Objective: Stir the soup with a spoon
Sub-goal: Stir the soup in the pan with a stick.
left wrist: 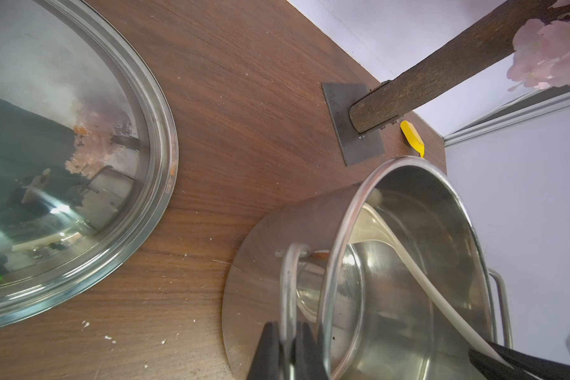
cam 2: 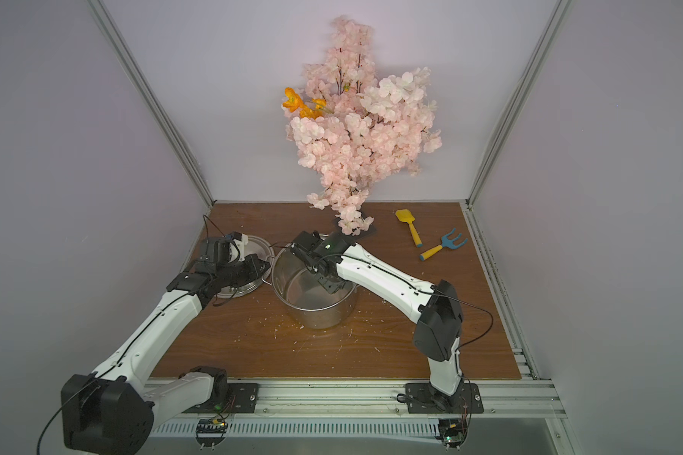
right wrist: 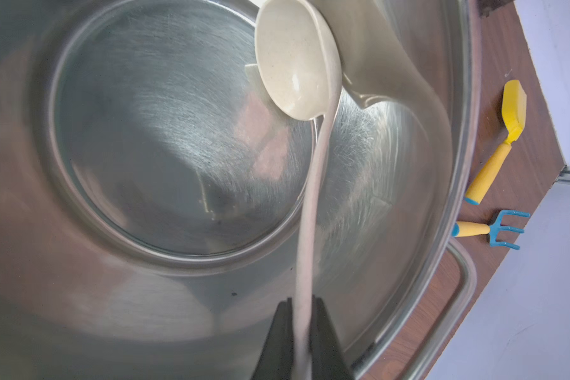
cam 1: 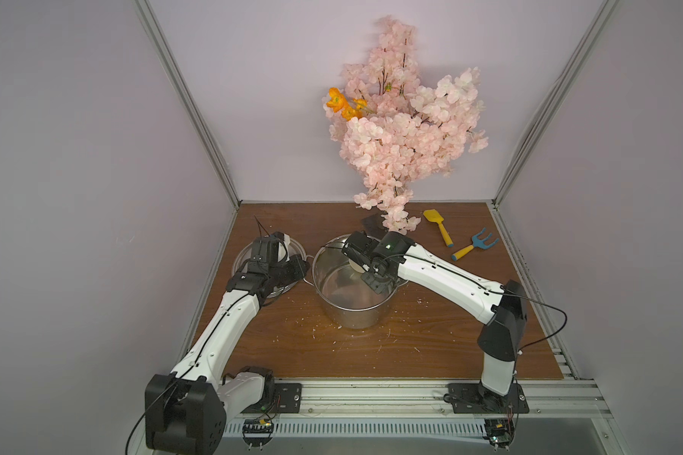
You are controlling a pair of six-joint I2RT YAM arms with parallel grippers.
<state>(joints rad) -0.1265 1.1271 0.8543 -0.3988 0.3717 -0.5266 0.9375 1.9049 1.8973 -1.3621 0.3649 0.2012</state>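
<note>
Cream-white spoon (right wrist: pixel 313 184) is inside the big shiny steel pot (cam 1: pixel 348 311), w/ its round bowl end (open side up) down low by the pot's wall on the side near the pink flower tree (cam 1: pixel 403 130). Its long thin handle slants up & back to the R gripper (right wrist: pixel 301 316), which is squeezed tight on it. L gripper (left wrist: pixel 288 332) is pinched on the pot's loop handle (left wrist: pixel 288 279), next to the lid (left wrist: pixel 158 131) lying on the wood table (cam 1: pixel 430 346).

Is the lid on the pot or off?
Off. The lid lies flat on the table beside the pot; the spoon sits inside the pot.
</note>
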